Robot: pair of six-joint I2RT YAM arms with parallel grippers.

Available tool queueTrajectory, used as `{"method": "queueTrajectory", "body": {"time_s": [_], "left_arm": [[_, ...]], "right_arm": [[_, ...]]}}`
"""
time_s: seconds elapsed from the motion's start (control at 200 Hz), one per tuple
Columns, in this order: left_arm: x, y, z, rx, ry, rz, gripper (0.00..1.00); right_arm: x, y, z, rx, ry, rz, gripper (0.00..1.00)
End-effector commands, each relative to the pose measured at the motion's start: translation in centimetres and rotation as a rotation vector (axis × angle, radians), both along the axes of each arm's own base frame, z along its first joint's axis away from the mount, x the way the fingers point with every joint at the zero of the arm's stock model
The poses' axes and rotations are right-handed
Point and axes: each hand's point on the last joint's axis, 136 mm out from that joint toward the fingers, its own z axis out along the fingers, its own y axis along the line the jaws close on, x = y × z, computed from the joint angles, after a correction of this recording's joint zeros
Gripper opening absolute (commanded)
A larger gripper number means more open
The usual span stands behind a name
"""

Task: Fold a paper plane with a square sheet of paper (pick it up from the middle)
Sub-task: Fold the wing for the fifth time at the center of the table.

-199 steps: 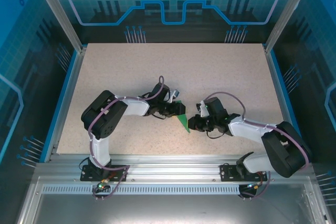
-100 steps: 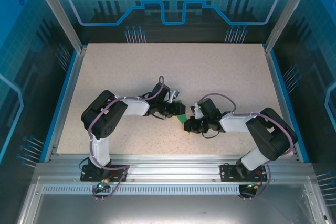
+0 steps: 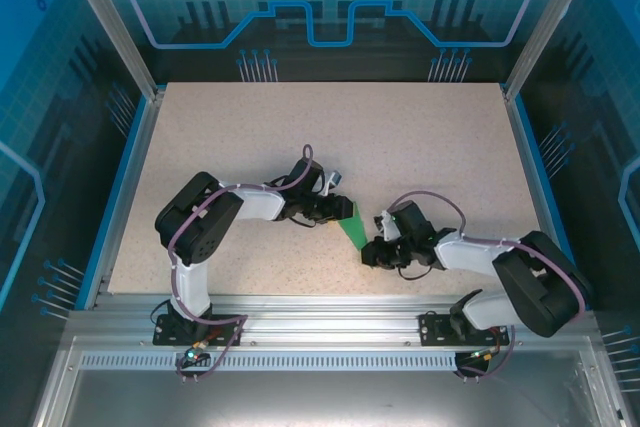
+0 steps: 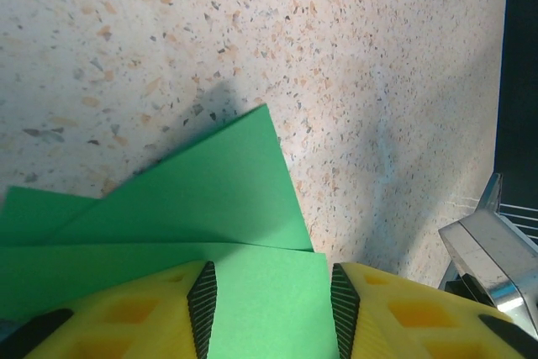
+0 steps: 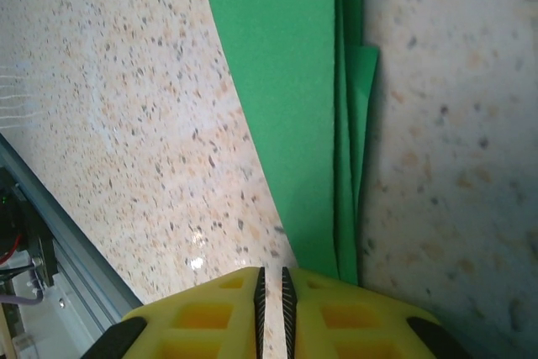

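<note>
1. Left gripper [image 4: 271, 282] is sitting partly open. Its yellow fingers [image 4: 160, 334] are standing apart and the paper [image 4: 210, 199] is lying flat across the gap between the pads. It's not looking clamped to me.
2. Right gripper [image 5: 271, 279] is showing only a hairline slit between its fingers, so it's basically closed. Speckled table is showing through the slit, not paper. The paper's thin end is running up to the edge of one finger, and I can't tell whether that finger is pressing on it.
3. Paper-wise, it's folded into a long green wedge with several layers. In the left wrist view the layers are fanning out, with one pointed corner sticking away from the fingers. In the right wrist view the stacked edges are showing along one side.
4. From above, the wedge is lying on the table [image 3: 400, 137] right between the two grippers, around the middle and toward the near side. The wide end is sitting by the left gripper and the thin end is pointing at the right one.
5. Both arms are bending inward from their bases, wrists hanging low over the table.
6. Further out, a metal rail [image 3: 330, 312] is running along the near edge.
</note>
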Motion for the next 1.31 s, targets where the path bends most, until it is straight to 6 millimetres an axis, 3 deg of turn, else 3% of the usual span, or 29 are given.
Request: {"method": "queueTrajectory", "body": {"time_s": [0.0,0.14,0.385,0.49,0.635,0.775,0.86,1.165,1.3], "left_arm": [[-0.3,0.7,-1.8,0.048,0.049,0.016,0.45],[0.0,0.8,0.4,0.041,-0.004,0.015,0.47],[2.4,3.9,4.1,0.059,-0.089,0.088,0.52],[1.5,3.0,6.0,0.021,-0.119,0.050,0.54],[-1.7,0.2,7.5,-0.022,-0.136,-0.028,0.54],[-4.6,-2.0,6.3,-0.026,-0.109,-0.076,0.54],[-5.1,-2.7,5.3,-0.037,-0.088,-0.082,0.54],[-3.5,-3.8,0.2,0.001,-0.038,-0.067,0.54],[-2.2,-2.4,-1.1,0.039,-0.036,-0.018,0.53]], "right_arm": [[-2.7,-2.1,-2.1,-0.071,0.111,-0.003,0.16],[-2.4,-2.3,-2.4,-0.072,0.111,-0.010,0.15],[-2.2,-2.2,-2.4,-0.057,0.113,0.003,0.15],[-1.8,-2.0,-2.2,-0.049,0.105,0.001,0.15],[-0.9,-1.5,-2.0,-0.036,0.090,-0.007,0.14],[0.2,-1.0,-1.6,-0.021,0.071,-0.012,0.14],[0.7,-0.7,-1.4,-0.017,0.065,-0.009,0.14],[0.6,-0.5,-1.7,-0.009,0.076,-0.005,0.13],[-0.1,-1.1,-2.1,-0.034,0.091,-0.004,0.13]]}}
